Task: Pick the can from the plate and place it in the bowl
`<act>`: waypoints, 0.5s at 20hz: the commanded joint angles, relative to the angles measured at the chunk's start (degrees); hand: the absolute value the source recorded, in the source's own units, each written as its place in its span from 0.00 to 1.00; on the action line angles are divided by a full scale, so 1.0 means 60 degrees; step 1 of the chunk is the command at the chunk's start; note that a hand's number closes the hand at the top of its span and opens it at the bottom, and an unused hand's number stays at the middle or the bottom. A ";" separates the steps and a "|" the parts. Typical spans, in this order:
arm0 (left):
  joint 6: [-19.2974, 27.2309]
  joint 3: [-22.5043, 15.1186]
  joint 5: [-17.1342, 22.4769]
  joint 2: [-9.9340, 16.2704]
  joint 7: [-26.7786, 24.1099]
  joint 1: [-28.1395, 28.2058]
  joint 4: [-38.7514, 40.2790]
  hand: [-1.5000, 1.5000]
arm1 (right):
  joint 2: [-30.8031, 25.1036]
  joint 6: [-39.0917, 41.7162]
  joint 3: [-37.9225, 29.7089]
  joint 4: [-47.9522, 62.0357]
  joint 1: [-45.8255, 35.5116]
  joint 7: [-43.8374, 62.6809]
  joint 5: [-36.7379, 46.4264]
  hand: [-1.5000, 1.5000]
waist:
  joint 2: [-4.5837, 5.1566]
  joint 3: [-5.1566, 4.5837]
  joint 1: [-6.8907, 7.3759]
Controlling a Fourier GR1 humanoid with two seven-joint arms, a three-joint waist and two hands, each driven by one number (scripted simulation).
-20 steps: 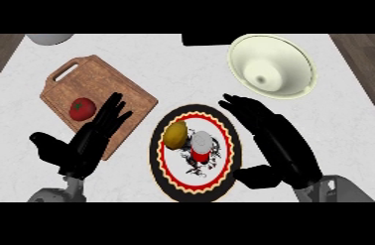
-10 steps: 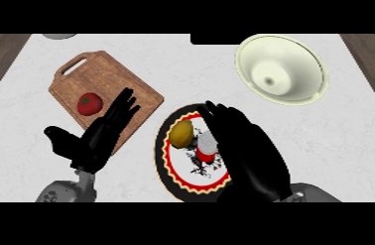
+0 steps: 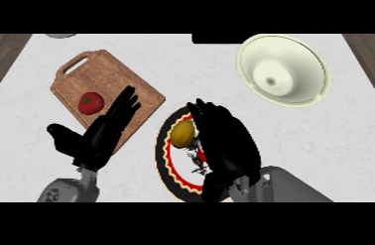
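1. Counter (image 3: 183, 60): pale marbled top, its left and right edges showing as dark wood strips at the upper corners of the head view. Bare surface lies between the cutting board and the bowl, and to the right of the plate below the bowl.
2. Bowl (image 3: 283, 70): cream, round, at upper right, well apart from the plate, with open counter on all its visible sides.
3. Cutting board (image 3: 110, 92): wooden, tilted, with a handle slot toward the upper left; a red tomato (image 3: 90, 102) rests on it. Its lower right corner lies just beside the plate's rim.
4. Plate (image 3: 170, 162): dark rim with red and white pattern, at lower centre, largely covered by the right hand.
5. Lemon (image 3: 183, 132): yellowish, lying on the upper left part of the plate, partly hidden by the fingers beside it.
6. Right hand (image 3: 227, 145): extended over the plate, fingers straight and close together, pointing up-left, their edge against or just beside the lemon; no curl round it is visible.
7. Left hand (image 3: 99, 135): open, fingers straight and close together, overlapping the board's lower edge near the tomato, holding nothing.
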 commanded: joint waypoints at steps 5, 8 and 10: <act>0.0059 0.0111 0.0026 -0.0019 0.0669 -0.0340 -0.0308 0.50 | 0.0356 0.0794 0.0320 0.1016 0.0562 0.1355 0.0284 0.00 | 0.0004 0.0015 -0.0023; 0.0139 0.0248 -0.0152 -0.0195 0.0456 -0.0572 0.0079 0.50 | 0.0463 0.1417 -0.0144 0.1141 0.0222 0.1287 0.0132 0.00 | 0.0017 0.0013 -0.0046; -0.0015 0.0081 -0.0338 -0.0293 0.0048 -0.0327 0.0321 0.50 | 0.1263 0.1131 0.0362 0.1441 0.0139 0.1626 0.0644 0.00 | 0.0018 0.0011 -0.0017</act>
